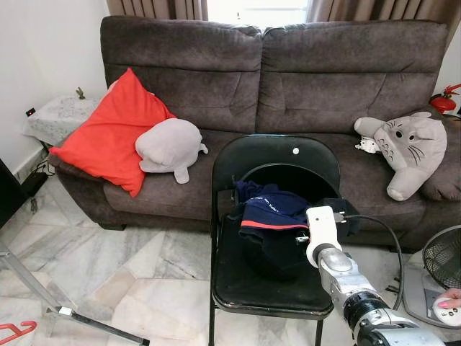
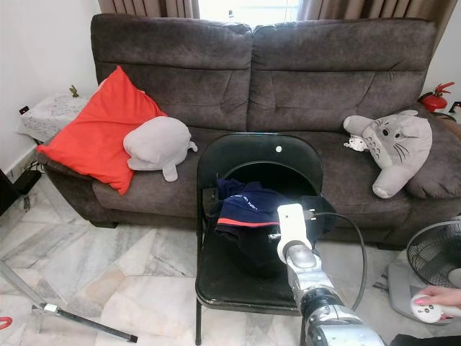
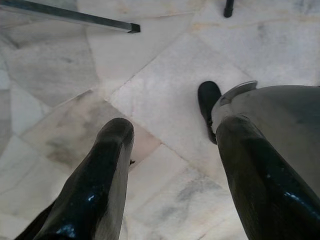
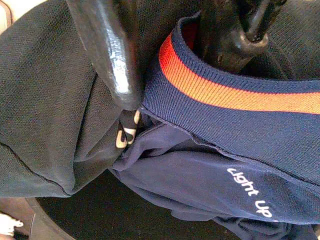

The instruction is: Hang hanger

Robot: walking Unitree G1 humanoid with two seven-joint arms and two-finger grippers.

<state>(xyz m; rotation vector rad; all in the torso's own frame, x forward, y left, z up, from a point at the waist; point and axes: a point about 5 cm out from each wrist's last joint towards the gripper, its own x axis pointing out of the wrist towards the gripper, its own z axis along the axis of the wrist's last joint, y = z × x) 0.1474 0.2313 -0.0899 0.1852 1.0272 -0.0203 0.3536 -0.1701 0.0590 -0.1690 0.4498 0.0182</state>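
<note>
Our right pincer (image 4: 165,55) was pressed into the navy knitted garment with an orange-red stripe (image 1: 274,209), fingers parted around its collar, on the black folding metal chair (image 1: 288,155). We judged this the pick-up step; closing and lifting would come next. The red plastic hanger (image 1: 16,331) was raised above the marble floor (image 1: 144,267), well apart. Our left pincer (image 3: 175,165) hung open.

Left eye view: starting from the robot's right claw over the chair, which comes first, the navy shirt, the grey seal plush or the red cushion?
1. Navy shirt: on the black chair, directly at the right claw.
2. Grey seal plush: on the sofa seat, to the robot's left.
3. Red cushion: farther left, against the sofa's armrest end.
</note>
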